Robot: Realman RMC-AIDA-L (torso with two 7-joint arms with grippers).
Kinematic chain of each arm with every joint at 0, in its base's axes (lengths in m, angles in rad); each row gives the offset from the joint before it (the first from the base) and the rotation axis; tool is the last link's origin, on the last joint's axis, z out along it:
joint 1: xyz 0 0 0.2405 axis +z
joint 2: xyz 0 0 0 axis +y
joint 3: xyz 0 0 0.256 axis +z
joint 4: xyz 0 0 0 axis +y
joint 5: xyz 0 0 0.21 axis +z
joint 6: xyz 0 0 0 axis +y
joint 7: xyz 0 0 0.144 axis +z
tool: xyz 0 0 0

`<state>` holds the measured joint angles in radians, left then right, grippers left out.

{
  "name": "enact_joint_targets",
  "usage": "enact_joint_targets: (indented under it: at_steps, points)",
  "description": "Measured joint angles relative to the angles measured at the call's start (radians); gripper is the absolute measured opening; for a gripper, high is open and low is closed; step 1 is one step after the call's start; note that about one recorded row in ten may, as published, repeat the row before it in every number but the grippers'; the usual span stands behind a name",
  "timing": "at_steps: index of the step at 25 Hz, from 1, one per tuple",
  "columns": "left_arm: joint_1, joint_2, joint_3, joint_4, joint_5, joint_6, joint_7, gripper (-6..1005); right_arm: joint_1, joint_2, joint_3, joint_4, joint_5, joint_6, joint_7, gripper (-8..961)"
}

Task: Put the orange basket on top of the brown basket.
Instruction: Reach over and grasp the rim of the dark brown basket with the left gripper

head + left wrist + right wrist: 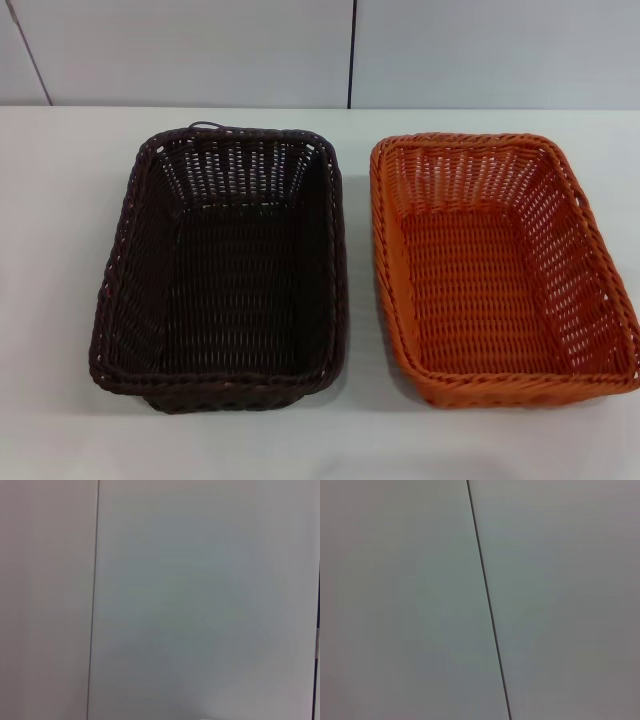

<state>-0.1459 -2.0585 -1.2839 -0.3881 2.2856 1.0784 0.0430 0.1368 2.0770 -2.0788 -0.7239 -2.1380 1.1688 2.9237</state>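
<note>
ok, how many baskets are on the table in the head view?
2. The brown basket sits on the robot's left side of the white table, the orange basket on its right, side by side and apart. Both look empty; neither gripper is in view.

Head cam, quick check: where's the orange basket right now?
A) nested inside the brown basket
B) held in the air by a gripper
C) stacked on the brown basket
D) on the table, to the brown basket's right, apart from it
D: the orange basket sits on the table right of the brown basket, with a strip of table between them and no gripper in view.
</note>
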Motion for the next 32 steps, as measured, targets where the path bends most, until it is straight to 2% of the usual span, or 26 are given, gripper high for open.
enact_joint_targets:
  at_steps: [11, 13, 14, 15, 16, 17, 18, 20, 22, 23, 24, 25, 27, 29, 30, 31, 32]
  points:
    - [0.002, 0.003, 0.006, -0.01, 0.002, -0.01, 0.0, 785, 0.008, 0.0, 0.0, 0.001, 0.001, -0.003, 0.0, 802]
    - [0.003, 0.008, 0.008, -0.026, 0.011, -0.029, 0.001, 785, 0.009, -0.001, 0.001, -0.002, 0.002, -0.015, 0.0, 802]
    - [0.007, 0.021, 0.006, -0.057, 0.028, -0.062, 0.001, 785, 0.009, -0.002, 0.003, -0.004, 0.002, -0.024, 0.0, 802]
    - [0.007, 0.021, 0.006, -0.057, 0.028, -0.062, 0.001, 784, 0.01, -0.003, 0.004, -0.006, 0.002, -0.032, 0.0, 802]
    - [0.051, 0.095, -0.007, -0.248, 0.101, -0.244, 0.0, 784, 0.012, -0.004, 0.006, -0.006, 0.002, -0.04, 0.001, 802]
    - [0.063, 0.108, -0.01, -0.29, 0.112, -0.281, 0.0, 784, 0.014, -0.004, 0.007, -0.006, 0.002, -0.045, 0.001, 802]
    - [0.093, 0.136, -0.022, -0.394, 0.138, -0.371, -0.001, 783, 0.015, -0.004, 0.007, -0.006, 0.002, -0.049, 0.001, 802]
    - [0.128, 0.161, -0.047, -0.506, 0.167, -0.483, 0.0, 783, 0.017, -0.004, 0.008, -0.007, 0.002, -0.053, 0.001, 802]
    - [0.177, 0.178, -0.108, -0.704, 0.229, -0.698, 0.005, 783, 0.019, -0.005, 0.008, -0.006, 0.003, -0.056, 0.001, 802]
    - [0.188, 0.178, -0.129, -0.759, 0.25, -0.771, 0.006, 784, 0.019, -0.005, 0.008, -0.005, 0.003, -0.058, 0.001, 802]
    - [0.206, 0.176, -0.175, -0.872, 0.292, -0.936, 0.009, 784, 0.02, -0.005, 0.009, -0.005, 0.003, -0.062, 0.001, 802]
    - [0.211, 0.172, -0.198, -0.924, 0.309, -1.019, 0.012, 784, 0.021, -0.005, 0.01, -0.004, 0.003, -0.065, 0.002, 802]
    - [0.21, 0.15, -0.273, -1.081, 0.348, -1.291, 0.043, 784, 0.025, -0.006, 0.012, -0.003, 0.003, -0.07, 0.002, 802]
    - [0.187, 0.099, -0.345, -1.193, 0.358, -1.532, 0.123, 785, 0.032, -0.006, 0.014, -0.001, 0.003, -0.079, 0.002, 802]
    - [0.174, 0.073, -0.374, -1.224, 0.359, -1.607, 0.157, 785, 0.035, -0.006, 0.018, 0.0, 0.003, -0.086, 0.002, 802]
    - [0.148, 0.03, -0.426, -1.277, 0.36, -1.737, 0.217, 785, 0.039, -0.006, 0.02, 0.001, 0.003, -0.093, 0.002, 802]
    - [0.136, 0.013, -0.445, -1.298, 0.36, -1.794, 0.239, 785, 0.044, -0.006, 0.022, 0.004, 0.003, -0.1, 0.002, 803]
